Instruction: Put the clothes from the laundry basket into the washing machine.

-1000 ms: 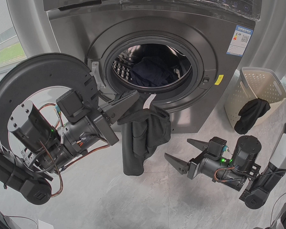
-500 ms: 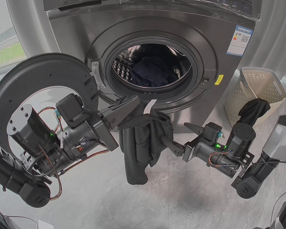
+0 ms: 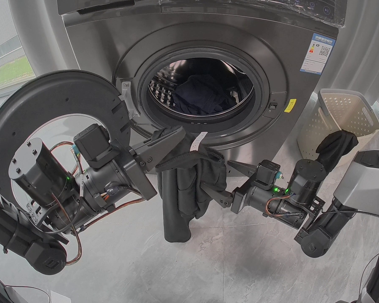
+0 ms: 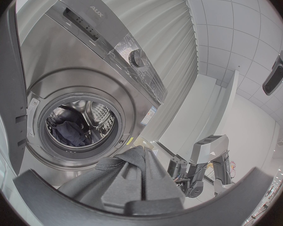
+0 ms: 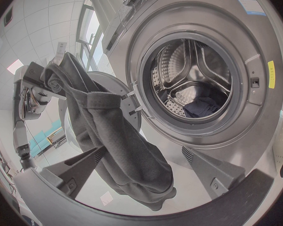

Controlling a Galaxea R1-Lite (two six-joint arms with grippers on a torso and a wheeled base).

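Dark grey garment (image 3: 189, 182) is clamped in left gripper (image 3: 172, 142) before grey washing machine (image 3: 113, 43), right gripper (image 3: 216, 175) spread wide, empty; navy garment (image 3: 202, 95) is loaded, black garment (image 3: 334, 150) is draped on cream plastic basket (image 3: 349, 95).

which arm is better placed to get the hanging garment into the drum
Left, probably: the left end effector is shut on the dark garment just below the open drum; the right end effector, open, sits lower.
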